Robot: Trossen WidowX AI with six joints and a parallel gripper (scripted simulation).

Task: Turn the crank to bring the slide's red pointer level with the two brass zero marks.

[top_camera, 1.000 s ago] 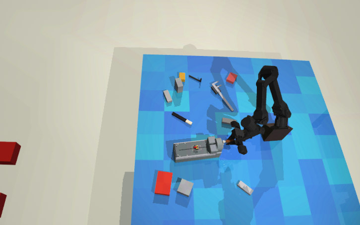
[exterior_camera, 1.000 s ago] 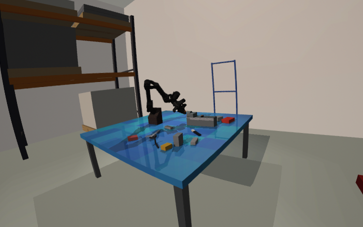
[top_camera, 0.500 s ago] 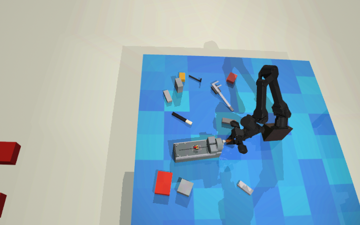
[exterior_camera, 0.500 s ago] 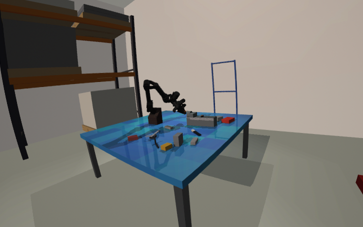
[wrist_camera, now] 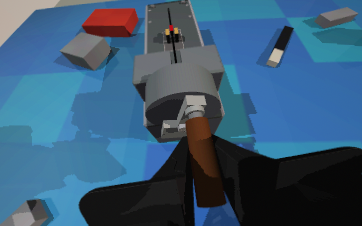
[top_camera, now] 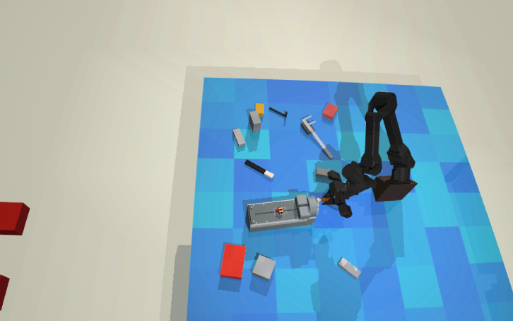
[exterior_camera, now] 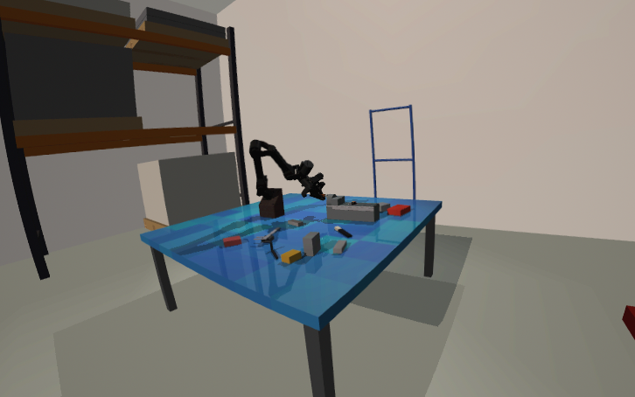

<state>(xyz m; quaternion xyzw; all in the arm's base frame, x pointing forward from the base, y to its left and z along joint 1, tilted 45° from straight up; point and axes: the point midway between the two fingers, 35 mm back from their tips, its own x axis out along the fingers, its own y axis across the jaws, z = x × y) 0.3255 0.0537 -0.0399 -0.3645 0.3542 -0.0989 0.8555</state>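
The machine (top_camera: 276, 213) is lying near the middle of the blue checkered table (exterior_camera: 280, 286), a long grey base with a dark slot running along its top and a blockier grey housing at the end nearest the arm. In the wrist view a round grey drum (wrist_camera: 181, 95) is facing the camera, and a pale crank arm (wrist_camera: 178, 120) is reaching from a light collar down toward the drum's lower left. The brown handle (wrist_camera: 205, 165) is sticking out from that collar, and the gripper (wrist_camera: 203, 172) is clamping it, its black jaws drawn in close against both sides of the handle. Far along the slot, the red pointer (wrist_camera: 171, 27) is sitting just beyond the two brass zero marks (wrist_camera: 172, 33), very near level with them. Around the machine, a red block (wrist_camera: 110, 22) and a grey block (wrist_camera: 85, 50) are lying to one side, and a black stick with a pale tip (wrist_camera: 279, 46) is lying on the other, all apart from the base. Nothing is crowding the drum or the handle. A caliper (top_camera: 315, 135) is resting farther off near the arm.
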